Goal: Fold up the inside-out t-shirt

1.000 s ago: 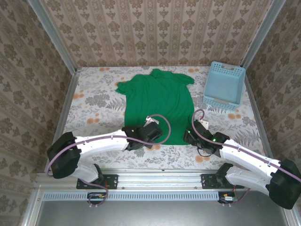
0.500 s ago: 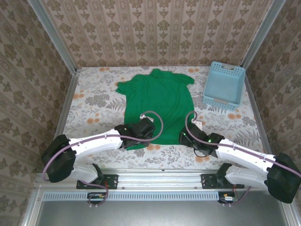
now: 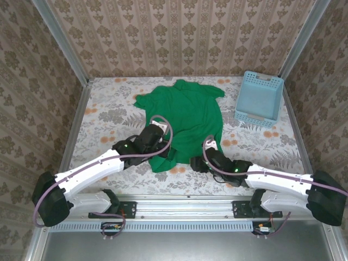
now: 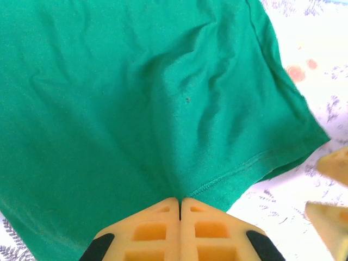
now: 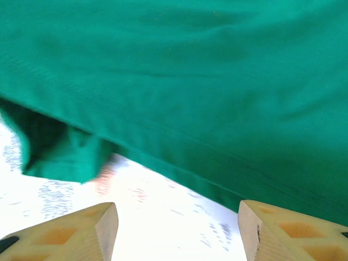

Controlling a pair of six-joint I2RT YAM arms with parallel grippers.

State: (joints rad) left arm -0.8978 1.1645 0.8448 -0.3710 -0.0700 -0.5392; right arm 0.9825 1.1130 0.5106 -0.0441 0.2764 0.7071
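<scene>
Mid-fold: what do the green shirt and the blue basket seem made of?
The t-shirt looks like soft matte knit cloth, probably cotton: it wrinkles loosely and has a stitched hem. The basket looks like rigid light blue moulded plastic, smooth, its walls an open lattice.

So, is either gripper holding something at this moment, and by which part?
The left gripper is shut on the green t-shirt, pinching its bottom hem. The right gripper is open just short of the hem and holds nothing.
</scene>
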